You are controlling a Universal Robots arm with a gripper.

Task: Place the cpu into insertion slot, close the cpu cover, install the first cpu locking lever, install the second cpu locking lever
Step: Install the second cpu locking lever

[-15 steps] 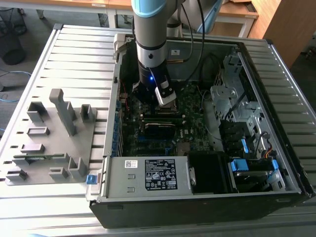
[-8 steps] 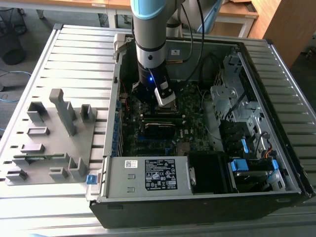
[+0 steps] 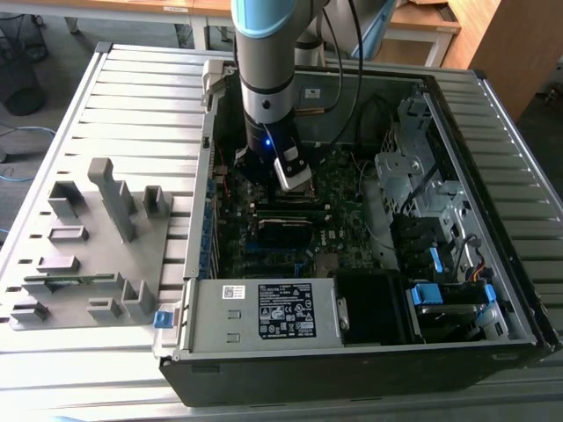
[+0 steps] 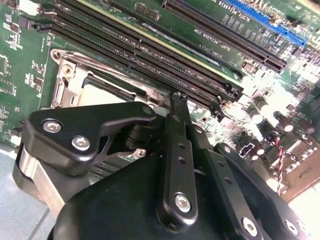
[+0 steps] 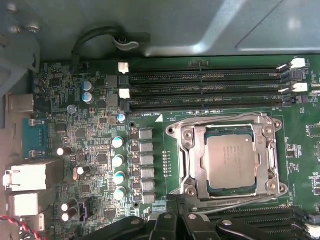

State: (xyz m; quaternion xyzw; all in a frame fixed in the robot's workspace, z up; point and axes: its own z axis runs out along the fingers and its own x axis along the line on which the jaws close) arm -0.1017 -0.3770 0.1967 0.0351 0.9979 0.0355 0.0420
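Look past the work area and you see a slatted grey metal table [image 3: 132, 97] filling most of the exterior view. At upper left, dark floor [image 3: 53, 79] with a black wire bin [image 3: 19, 75] and a blue cable [image 3: 22, 145]. Along the top edge, wooden desks [image 3: 422, 18]; upper right, a wooden panel [image 3: 510, 44].

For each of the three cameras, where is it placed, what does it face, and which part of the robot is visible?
Exterior view: off the arm, above, facing the open computer case; the arm shows.
First wrist view: on the arm, facing the cpu under the cpu cover; black linkage shows.
Second wrist view: near the gripper, facing the motherboard.
Both wrist views share the cpu.
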